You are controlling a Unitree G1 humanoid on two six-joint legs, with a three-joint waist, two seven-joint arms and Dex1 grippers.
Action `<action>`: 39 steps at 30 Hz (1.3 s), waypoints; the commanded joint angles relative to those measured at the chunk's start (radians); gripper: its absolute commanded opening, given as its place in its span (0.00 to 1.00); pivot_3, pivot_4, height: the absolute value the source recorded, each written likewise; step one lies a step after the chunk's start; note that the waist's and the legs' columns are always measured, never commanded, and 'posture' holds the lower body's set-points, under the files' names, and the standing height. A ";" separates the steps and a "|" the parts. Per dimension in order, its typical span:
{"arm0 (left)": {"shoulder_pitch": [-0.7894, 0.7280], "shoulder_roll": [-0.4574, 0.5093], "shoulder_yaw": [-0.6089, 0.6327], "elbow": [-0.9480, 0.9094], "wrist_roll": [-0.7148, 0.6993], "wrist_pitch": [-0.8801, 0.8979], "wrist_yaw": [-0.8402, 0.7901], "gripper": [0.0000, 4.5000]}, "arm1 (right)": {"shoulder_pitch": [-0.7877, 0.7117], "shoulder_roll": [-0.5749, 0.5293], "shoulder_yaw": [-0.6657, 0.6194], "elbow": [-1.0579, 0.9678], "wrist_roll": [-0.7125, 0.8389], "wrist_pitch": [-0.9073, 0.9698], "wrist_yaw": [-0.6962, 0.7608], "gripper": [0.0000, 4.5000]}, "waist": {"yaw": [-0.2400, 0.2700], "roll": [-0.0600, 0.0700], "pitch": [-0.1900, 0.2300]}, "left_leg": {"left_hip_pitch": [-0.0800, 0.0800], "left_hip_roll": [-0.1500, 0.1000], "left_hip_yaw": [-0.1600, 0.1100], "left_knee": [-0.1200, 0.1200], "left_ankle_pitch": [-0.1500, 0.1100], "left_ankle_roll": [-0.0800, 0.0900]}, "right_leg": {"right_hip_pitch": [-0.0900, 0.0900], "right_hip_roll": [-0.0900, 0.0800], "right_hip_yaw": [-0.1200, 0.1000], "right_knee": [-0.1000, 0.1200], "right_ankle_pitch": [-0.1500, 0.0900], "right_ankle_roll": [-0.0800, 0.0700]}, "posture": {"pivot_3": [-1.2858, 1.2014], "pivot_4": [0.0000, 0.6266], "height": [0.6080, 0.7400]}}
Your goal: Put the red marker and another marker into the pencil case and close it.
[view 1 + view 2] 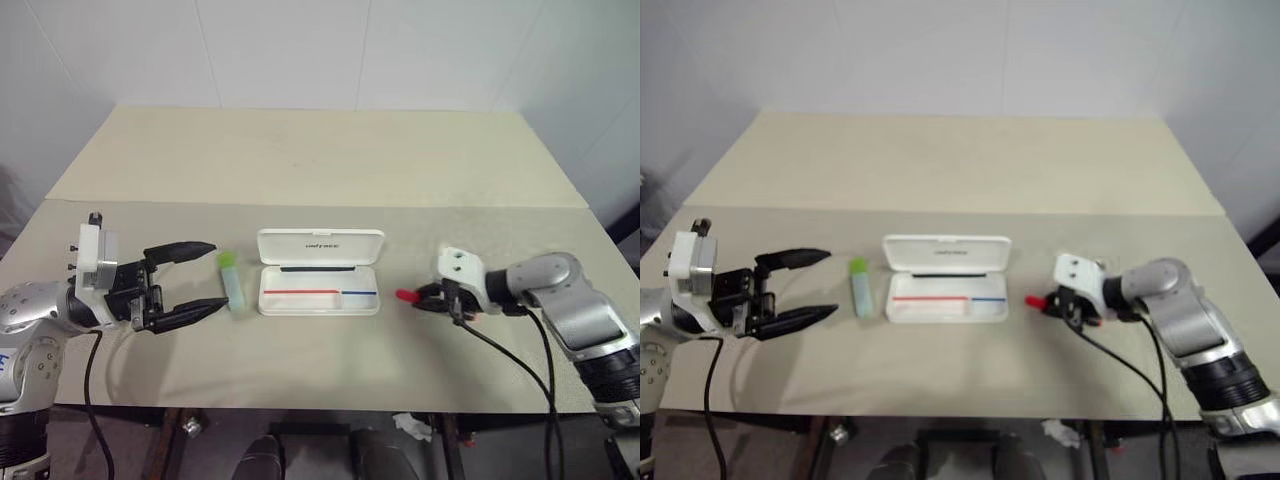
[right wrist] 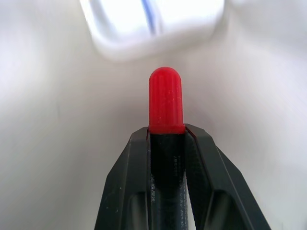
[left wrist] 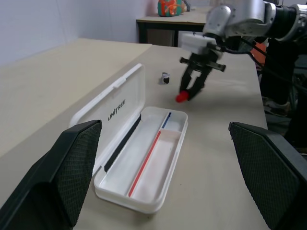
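Observation:
The white pencil case [image 1: 320, 285] lies open at the middle of the table, lid back, a red-and-blue stripe inside. My right gripper [image 1: 432, 297] is shut on the red marker [image 2: 165, 103], whose red cap sticks out past the fingertips toward the case's right end, a short way from it. The green-capped marker [image 1: 232, 279] lies just left of the case. Left of that marker, my left gripper [image 1: 200, 277] stands open and level, nothing between its fingers [image 3: 62, 177].
The pale table [image 1: 330, 160] reaches far behind the case, with a seam across it. A small dark object [image 3: 165, 77] sits on the table beyond the case in the left wrist view. White walls stand behind, and the table's front edge runs just below both arms.

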 commanded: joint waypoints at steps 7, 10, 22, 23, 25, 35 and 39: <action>0.002 0.011 0.058 0.055 -0.025 -0.030 -0.054 1.00 | -0.146 0.018 -0.018 -0.120 0.087 0.061 0.000 0.13 | 0.009 0.000 0.000 | -0.005 -0.001 0.000 -0.005 0.000 0.000 | -0.006 -0.003 -0.001 -0.002 0.000 0.000 | 0.52 0.24 1.00; 0.002 0.009 0.058 0.059 -0.018 -0.037 -0.049 1.00 | -0.190 0.066 0.023 -0.170 0.101 0.092 -0.014 0.13 | 0.012 0.000 0.000 | -0.006 -0.001 0.000 -0.006 0.000 0.000 | -0.008 -0.003 -0.001 -0.002 0.000 0.000 | 0.52 0.24 1.00; 0.061 0.019 0.082 0.021 -0.022 -0.033 -0.033 1.00 | -0.247 0.249 0.206 -0.208 0.048 0.072 -0.090 0.13 | 0.003 0.000 0.000 | -0.006 -0.001 0.000 -0.007 0.000 -0.001 | -0.011 -0.003 0.000 0.000 -0.001 -0.001 | 0.52 0.24 1.00; 0.066 0.019 0.084 0.015 -0.025 -0.031 -0.031 1.00 | -0.252 0.264 0.219 -0.201 0.040 0.064 -0.097 0.13 | 0.003 0.000 0.000 | -0.006 -0.001 0.000 -0.007 0.000 -0.001 | -0.011 -0.003 0.000 0.001 -0.001 -0.001 | 0.52 0.24 1.00; 0.076 0.020 0.088 0.004 -0.029 -0.029 -0.027 1.00 | -0.260 0.286 0.242 -0.186 0.018 0.044 -0.109 0.13 | 0.000 0.000 0.000 | -0.006 -0.001 0.000 -0.007 0.000 -0.001 | -0.011 -0.003 0.000 0.000 -0.001 -0.001 | 0.52 0.24 1.00; 0.120 0.021 0.121 -0.046 -0.042 -0.012 -0.002 1.00 | -0.312 0.388 0.295 -0.093 -0.065 -0.041 -0.152 0.13 | -0.001 -0.001 -0.001 | -0.006 -0.001 0.000 -0.007 0.000 -0.001 | -0.011 -0.004 0.000 0.001 -0.001 -0.001 | 0.52 0.24 1.00; 0.123 0.018 0.124 -0.054 -0.042 -0.009 0.000 1.00 | -0.331 0.419 0.304 -0.049 -0.100 -0.066 -0.175 0.13 | -0.001 -0.001 -0.001 | -0.006 0.000 0.000 -0.007 0.000 -0.001 | -0.011 -0.003 0.000 0.001 -0.001 -0.001 | 0.52 0.24 1.00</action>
